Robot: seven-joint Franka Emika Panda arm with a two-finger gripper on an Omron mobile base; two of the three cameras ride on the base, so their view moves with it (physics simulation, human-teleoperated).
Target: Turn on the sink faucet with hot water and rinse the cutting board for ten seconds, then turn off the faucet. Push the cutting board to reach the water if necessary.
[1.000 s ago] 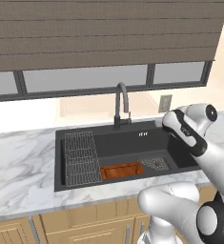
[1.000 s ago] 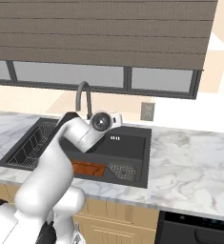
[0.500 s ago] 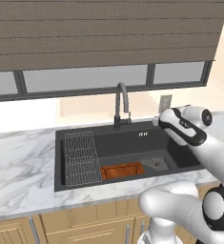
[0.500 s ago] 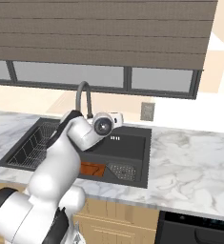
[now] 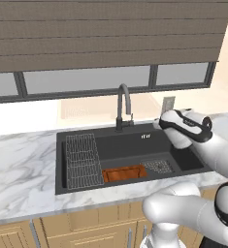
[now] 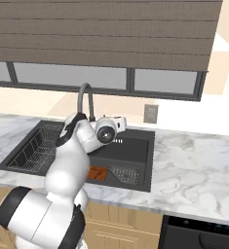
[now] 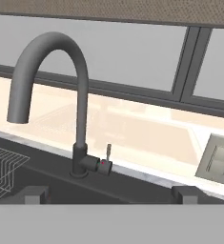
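Observation:
The sink faucet (image 5: pixel 124 104) (image 6: pixel 86 98) (image 7: pixel 79 96) arches over the back of the black sink (image 5: pixel 130 147) (image 6: pixel 141 156); its small lever (image 7: pixel 108 152) stands upright beside the base. I see no water. The reddish cutting board (image 5: pixel 124 173) lies flat at the basin's front, and in the right base view the cutting board (image 6: pixel 98 173) is partly behind my arm. My gripper (image 5: pixel 159 123) (image 6: pixel 120 121) (image 7: pixel 111 194) hovers open above the sink's right side, facing the faucet and clear of it, with nothing between its fingertips (image 7: pixel 36 193).
A grey wire rack (image 5: pixel 81 160) (image 6: pixel 34 144) fills the sink's left part. A dark perforated drain plate (image 5: pixel 157 166) (image 6: pixel 125 174) lies right of the board. A wall outlet (image 5: pixel 168 103) (image 7: pixel 217 159) sits behind the marble counter (image 5: pixel 18 169) (image 6: pixel 199 165).
The hand has shifted slightly left toward the faucet and turned to face it. The jaws have stayed wide apart. Board and faucet are unmoved.

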